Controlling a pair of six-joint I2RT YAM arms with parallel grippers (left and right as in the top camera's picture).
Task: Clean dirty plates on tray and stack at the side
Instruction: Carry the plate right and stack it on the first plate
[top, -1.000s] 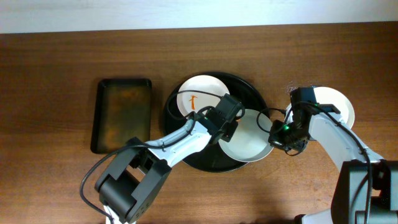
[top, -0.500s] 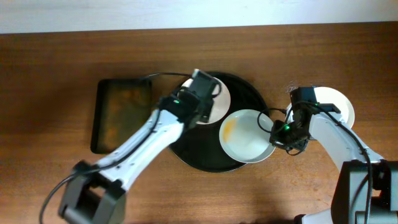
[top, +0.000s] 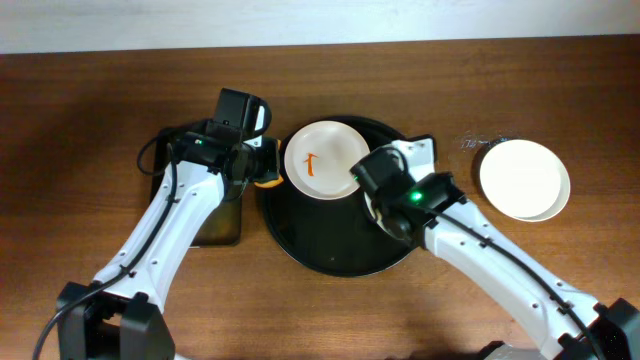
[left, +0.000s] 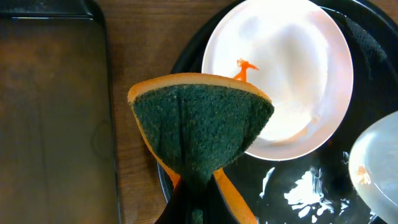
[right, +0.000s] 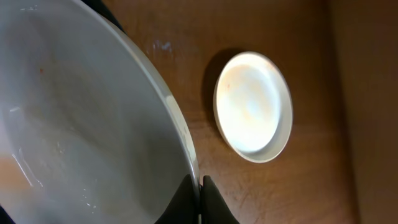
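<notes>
Swung left off the dirty plate (top: 325, 160) since half a second ago: left gripper (left: 196, 200), now at the left rim of the round black tray (top: 330, 240), jaws pinching one folded sponge (left: 199, 124), green face up, long axis running out from the jaws, wide end leading. Come in over the tray's right side: right gripper (right: 200, 193), nipping the rim of a second plate (right: 81, 124). Three white plates in all, the third, a clean plate (top: 523, 178), on the table right. One rectangular tray (left: 56, 112) far left.

place: robot lab bench | cues: wooden table (top: 60, 100); plain white wall (top: 300, 20); two cabled robot arms (top: 500, 262)
</notes>
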